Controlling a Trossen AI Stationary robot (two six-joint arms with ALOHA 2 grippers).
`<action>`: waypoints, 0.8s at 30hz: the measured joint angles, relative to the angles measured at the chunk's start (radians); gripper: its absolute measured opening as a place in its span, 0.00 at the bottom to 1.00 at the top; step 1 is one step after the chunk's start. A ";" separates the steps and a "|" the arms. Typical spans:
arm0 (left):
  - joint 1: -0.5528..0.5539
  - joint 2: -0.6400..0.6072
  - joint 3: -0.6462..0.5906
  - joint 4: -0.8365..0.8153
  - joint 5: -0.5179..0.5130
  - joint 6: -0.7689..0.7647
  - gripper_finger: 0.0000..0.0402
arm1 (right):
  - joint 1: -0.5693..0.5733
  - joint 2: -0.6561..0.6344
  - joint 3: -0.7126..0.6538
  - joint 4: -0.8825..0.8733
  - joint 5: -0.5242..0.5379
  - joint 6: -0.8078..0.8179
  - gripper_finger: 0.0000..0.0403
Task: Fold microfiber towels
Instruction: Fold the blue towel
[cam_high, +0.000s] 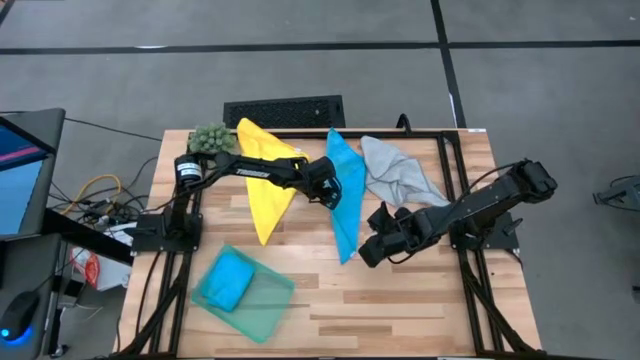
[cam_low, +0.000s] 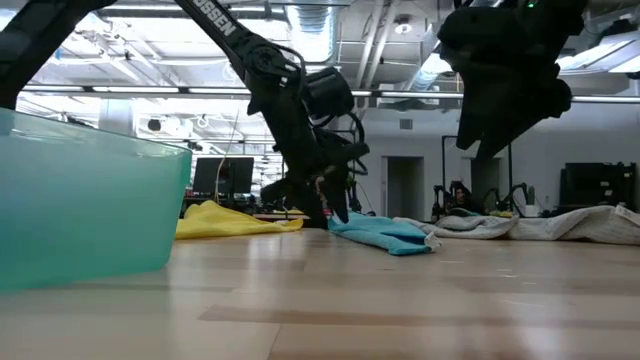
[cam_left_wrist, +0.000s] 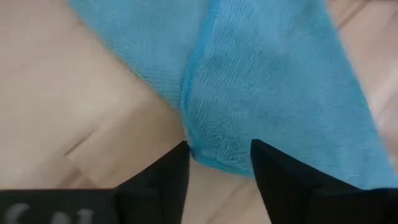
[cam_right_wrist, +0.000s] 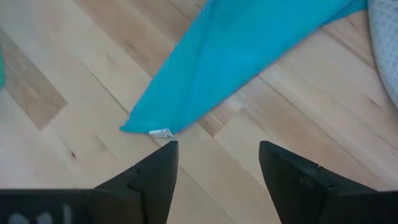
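A bright blue towel (cam_high: 345, 195) lies stretched long from far to near on the table's middle. A yellow towel (cam_high: 265, 180) lies to its left and a crumpled light grey towel (cam_high: 395, 170) to its right. My left gripper (cam_high: 328, 192) is down at the blue towel's left edge, open, with a raised fold (cam_left_wrist: 217, 140) between its fingertips. My right gripper (cam_high: 372, 250) is open and empty. It hovers above the table near the blue towel's near corner, which bears a white tag (cam_right_wrist: 160, 132). A second blue towel (cam_high: 230, 278) lies folded in a teal container. My left gripper comes from above with its open fingers (cam_left_wrist: 177, 158) on either side of a fold at the blue towel's left edge (cam_left_wrist: 205, 149). The towel lies flat on the table. I cannot tell whether the fingers touch it.
A translucent teal container (cam_high: 262, 310) stands at the near left, and shows large in the low view (cam_low: 90, 200). A fuzzy green plant ball (cam_high: 211, 138) sits at the far left corner. Bare wood lies near the front edge, right of the container.
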 joint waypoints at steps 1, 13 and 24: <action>0.000 0.004 -0.003 -0.010 0.007 0.003 0.35 | 0.000 0.000 0.000 0.002 0.000 0.000 0.62; -0.010 0.007 0.068 -0.036 -0.011 0.049 0.01 | -0.001 0.001 0.000 0.001 0.012 -0.002 0.62; -0.024 0.006 0.293 -0.312 0.016 0.118 0.00 | 0.012 0.001 -0.133 0.253 0.020 0.020 0.62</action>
